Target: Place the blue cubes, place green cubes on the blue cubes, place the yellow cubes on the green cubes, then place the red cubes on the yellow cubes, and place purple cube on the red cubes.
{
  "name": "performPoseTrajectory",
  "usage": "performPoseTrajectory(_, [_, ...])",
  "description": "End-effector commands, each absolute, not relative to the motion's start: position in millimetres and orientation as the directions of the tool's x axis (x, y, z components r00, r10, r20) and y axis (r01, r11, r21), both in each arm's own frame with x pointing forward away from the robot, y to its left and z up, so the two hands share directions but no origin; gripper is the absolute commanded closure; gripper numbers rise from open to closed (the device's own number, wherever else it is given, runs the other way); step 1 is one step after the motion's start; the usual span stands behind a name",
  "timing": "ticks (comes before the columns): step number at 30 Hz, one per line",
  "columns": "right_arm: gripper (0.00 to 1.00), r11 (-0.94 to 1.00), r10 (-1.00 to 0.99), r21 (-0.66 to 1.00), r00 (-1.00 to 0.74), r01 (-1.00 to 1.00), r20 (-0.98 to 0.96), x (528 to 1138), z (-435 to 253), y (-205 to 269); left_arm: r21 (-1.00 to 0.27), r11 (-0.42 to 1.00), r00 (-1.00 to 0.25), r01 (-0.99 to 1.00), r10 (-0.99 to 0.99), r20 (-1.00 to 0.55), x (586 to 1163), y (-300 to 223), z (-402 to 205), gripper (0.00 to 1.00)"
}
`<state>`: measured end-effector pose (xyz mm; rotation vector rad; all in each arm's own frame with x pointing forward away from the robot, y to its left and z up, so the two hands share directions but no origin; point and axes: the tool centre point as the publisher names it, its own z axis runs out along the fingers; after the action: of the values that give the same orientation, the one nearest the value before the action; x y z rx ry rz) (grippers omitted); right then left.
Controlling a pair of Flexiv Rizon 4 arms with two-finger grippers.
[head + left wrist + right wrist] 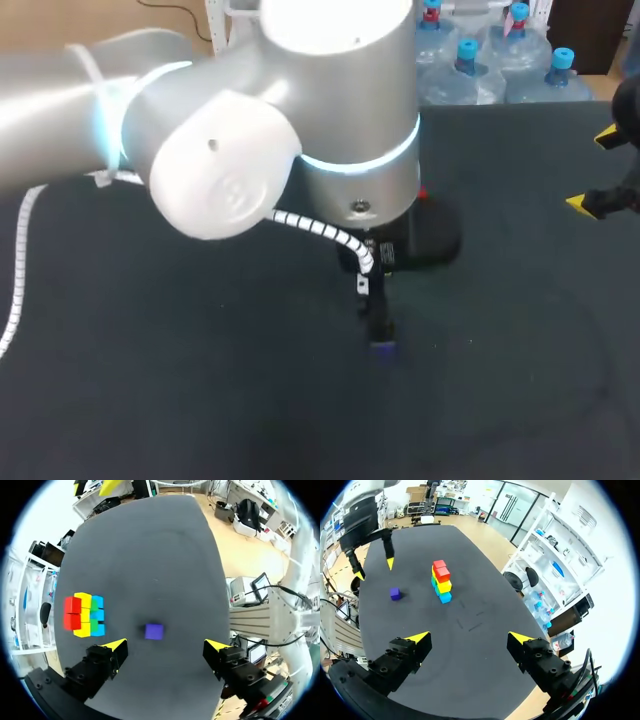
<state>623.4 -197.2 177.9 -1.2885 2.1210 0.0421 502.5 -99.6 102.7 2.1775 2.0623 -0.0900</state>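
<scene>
A purple cube [154,631] lies alone on the dark table, just ahead of my left gripper [166,646], between its open yellow tips and touched by neither. In the head view only a sliver of the purple cube [383,347] shows under the left arm. The cube stack [440,582] stands upright: blue at the bottom, then green, yellow and red on top. The stack is off to one side of the left gripper. My right gripper [470,639] hangs open and empty, well back from the stack, at the table's right side [598,170].
My left arm's big wrist joint [340,90] fills the middle of the head view and hides most of the stack. The black table mat [200,380] is bare around the purple cube [395,593].
</scene>
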Motion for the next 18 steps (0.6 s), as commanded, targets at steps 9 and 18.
performPoseTrajectory(9, [0.0,0.522,-0.782,-0.3,-0.308,-0.798,-0.542,622,176,-197,0.064,-0.043,0.053,0.997,0.985,-0.166,510,-89,68,0.0])
performPoseTrajectory(18, [0.0,0.522,-0.782,-0.3,-0.308,-0.798,-0.542,622,176,-197,0.042,-0.131,0.136,0.99,0.978,-0.159,519,-106,46,0.0])
